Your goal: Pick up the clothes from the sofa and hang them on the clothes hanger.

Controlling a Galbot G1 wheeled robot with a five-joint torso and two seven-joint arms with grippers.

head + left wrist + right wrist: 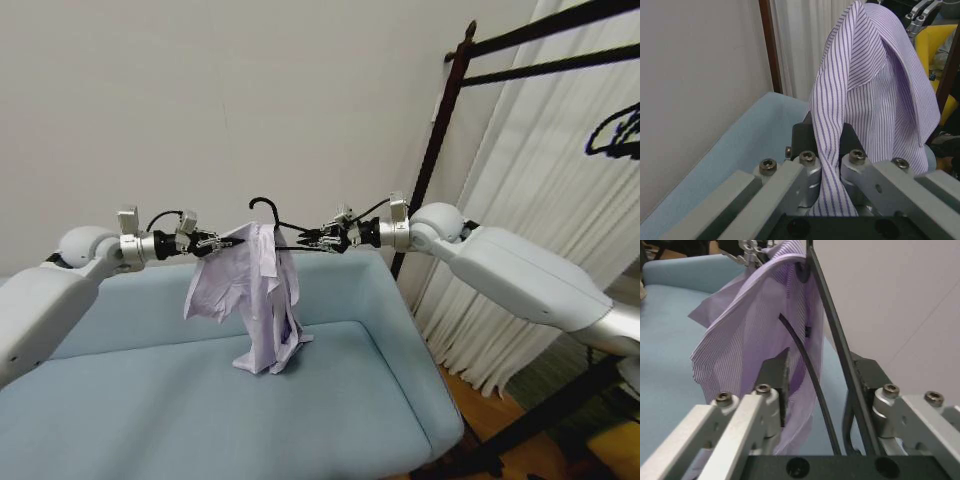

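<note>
Left wrist view: left claw (pixel 826 142) clamped on shirt (pixel 875 75), hanging above the sofa (pixel 755 130). Right claw (pixel 312 240) open around hanger (pixel 263 203), also above the sofa. We'd hold both level and ease the fabric tension before going for the rack (pixel 440 130) past the sofa's end.

A plain white wall (pixel 250 90) is seen behind a light blue sofa (pixel 200 420); pale curtains (pixel 540 170) are hung at the right, above wooden flooring (pixel 478 395).

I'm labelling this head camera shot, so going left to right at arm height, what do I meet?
Left pincer, the lilac striped cotton shirt it pinches, right pincer open around the black wire hanger, dark wooden rack post, white pleated curtain.
</note>
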